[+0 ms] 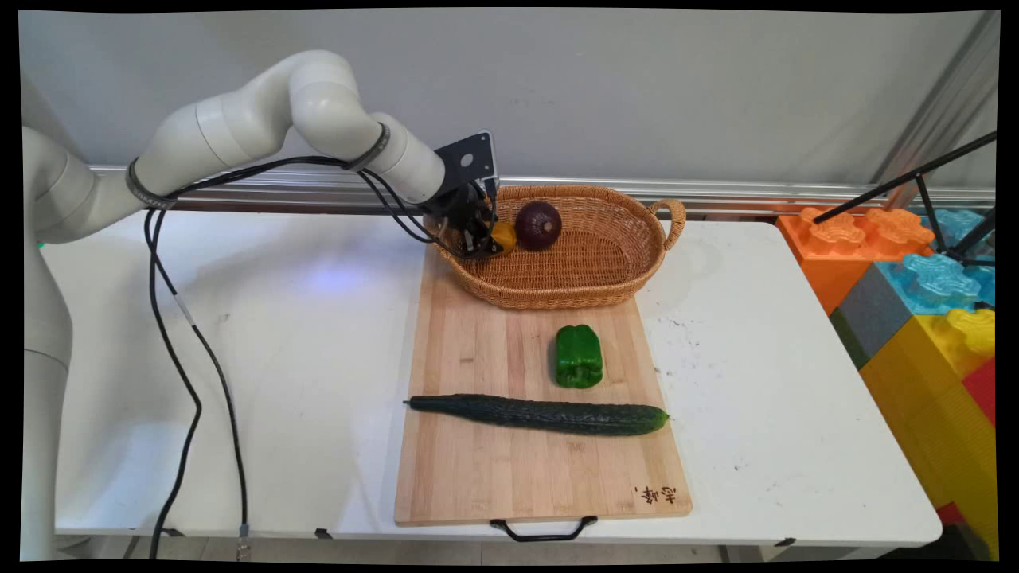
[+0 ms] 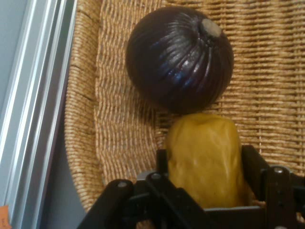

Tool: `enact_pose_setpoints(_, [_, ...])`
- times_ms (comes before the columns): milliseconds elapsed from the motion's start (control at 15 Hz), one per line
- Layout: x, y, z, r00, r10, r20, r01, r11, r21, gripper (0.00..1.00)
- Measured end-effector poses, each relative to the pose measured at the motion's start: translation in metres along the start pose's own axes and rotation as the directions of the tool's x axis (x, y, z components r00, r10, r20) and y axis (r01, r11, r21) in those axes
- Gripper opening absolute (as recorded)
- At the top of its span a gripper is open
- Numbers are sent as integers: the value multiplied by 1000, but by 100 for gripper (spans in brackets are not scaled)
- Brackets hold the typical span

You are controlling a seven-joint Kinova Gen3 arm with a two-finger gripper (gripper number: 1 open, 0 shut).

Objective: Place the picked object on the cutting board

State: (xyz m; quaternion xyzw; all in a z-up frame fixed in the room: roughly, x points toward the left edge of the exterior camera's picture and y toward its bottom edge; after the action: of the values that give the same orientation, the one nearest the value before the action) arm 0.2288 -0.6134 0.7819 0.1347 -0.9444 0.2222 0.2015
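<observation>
My gripper (image 1: 487, 239) reaches into the left end of a wicker basket (image 1: 605, 270) and is shut on a yellow pepper (image 1: 504, 235). In the hand view the yellow pepper (image 2: 205, 162) sits between the two black fingers (image 2: 252, 167), its far end touching a dark purple onion (image 2: 180, 57) that lies on the basket's woven floor (image 2: 267, 95). The onion (image 1: 538, 225) rests in the basket just right of the gripper.
The basket stands on the far end of a wooden cutting board (image 1: 509, 469). A green pepper (image 1: 578, 356) and a long cucumber (image 1: 541, 414) lie on the board. Big coloured blocks (image 1: 915, 270) stand beyond the table's right edge. Black cables (image 1: 191, 366) hang from the arm.
</observation>
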Motion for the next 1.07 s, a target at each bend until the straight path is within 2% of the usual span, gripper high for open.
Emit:
enact_pose_setpoints(133, [4,3,-4,1000,3,-1,-3,1000,9,0])
enact_pose_setpoints(333, [15,8,-16,1000,14,0,-14,999,44,0])
enact_pose_setpoints(467, [24,11,-26,1000,25,3,-25,996,80,0])
enact_pose_setpoints(667, [46,15,-51,999,42,19,-44,986,159,0])
enact_pose_setpoints(800, [60,22,-65,999,45,26,-49,981,185,0])
enact_pose_setpoints(933, [72,33,-77,999,43,28,-48,982,181,0])
enact_pose_setpoints(1067, [84,49,-90,999,41,28,-45,988,145,0])
